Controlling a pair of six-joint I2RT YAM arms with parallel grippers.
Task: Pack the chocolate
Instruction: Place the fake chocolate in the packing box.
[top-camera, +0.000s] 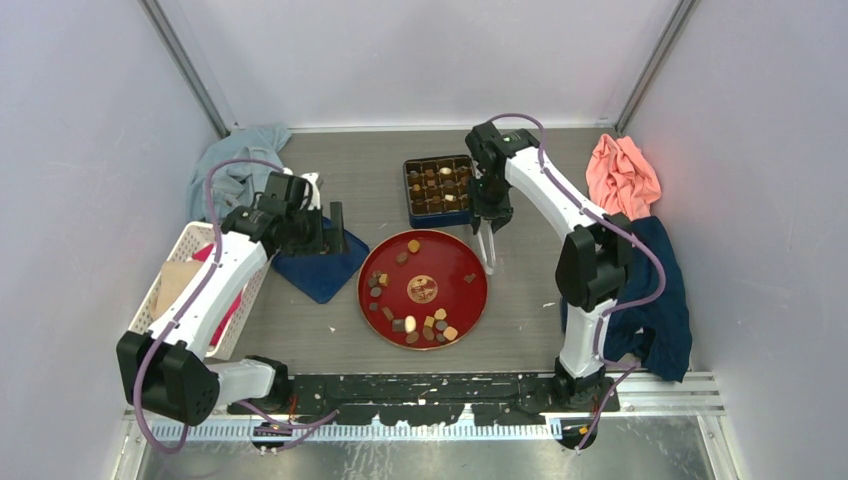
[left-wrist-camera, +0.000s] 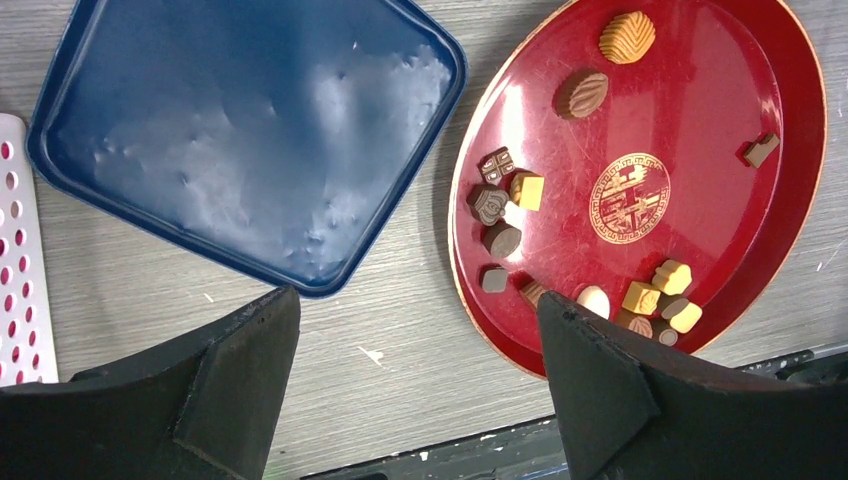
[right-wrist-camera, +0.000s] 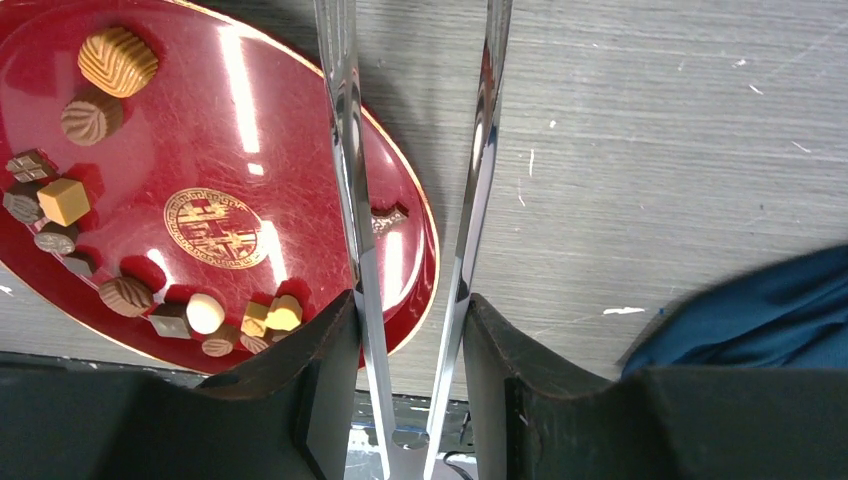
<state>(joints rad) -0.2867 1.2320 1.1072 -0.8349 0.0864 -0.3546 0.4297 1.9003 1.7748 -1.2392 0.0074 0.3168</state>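
I am gripping tongs (right-wrist-camera: 345, 150) in my right gripper (right-wrist-camera: 408, 330); the nearest chocolate (right-wrist-camera: 388, 218) is lying just left of them.

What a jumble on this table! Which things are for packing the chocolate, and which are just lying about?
For the job: chocolate pieces, red plate, blue compartment box, blue lid, metal tongs in the right gripper.
Lying about: white basket, grey-blue cloth, pink cloth, dark blue cloth.

Plate (top-camera: 452, 262) red, centre emblem (top-camera: 422, 290) gold-brown; chocolate (left-wrist-camera: 527, 190) dark brown, tan, cream-white; lid (left-wrist-camera: 250, 130) navy; tongs (right-wrist-camera: 345, 150) silver; tabletop (right-wrist-camera: 650, 150) grey wood-grain.
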